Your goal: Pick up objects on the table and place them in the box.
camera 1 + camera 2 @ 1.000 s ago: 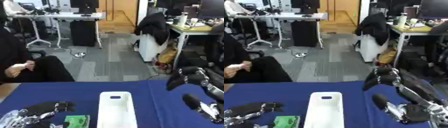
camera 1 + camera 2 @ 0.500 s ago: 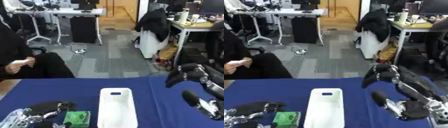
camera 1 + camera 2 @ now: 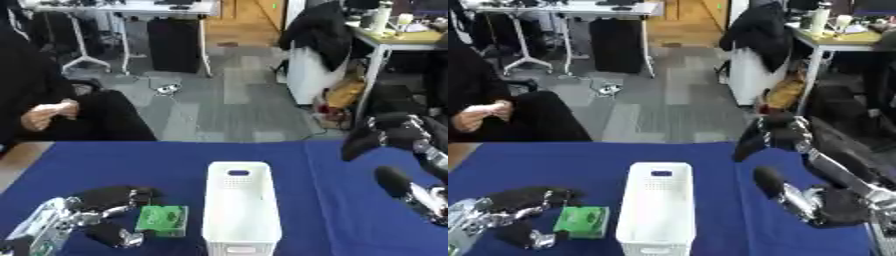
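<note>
A white slotted box (image 3: 240, 205) stands upright in the middle of the blue table (image 3: 175, 155). Just left of it lies a green packet (image 3: 162, 220). My left hand (image 3: 103, 210) is low at the left, fingers spread around the packet's left side, thumb below it and touching or nearly touching it. My right hand (image 3: 798, 175) hangs at the right of the box, raised above the table, fingers curled downward and thumb stretched toward the box, holding nothing.
A seated person in black is at the table's far left edge, hands together. Beyond the table are desks, a white cabinet draped with a black jacket (image 3: 319, 30) and grey floor.
The camera has tilted down, so the table fills more of the view. My left hand has closed in on the green packet. The right hand keeps about the same pose.
</note>
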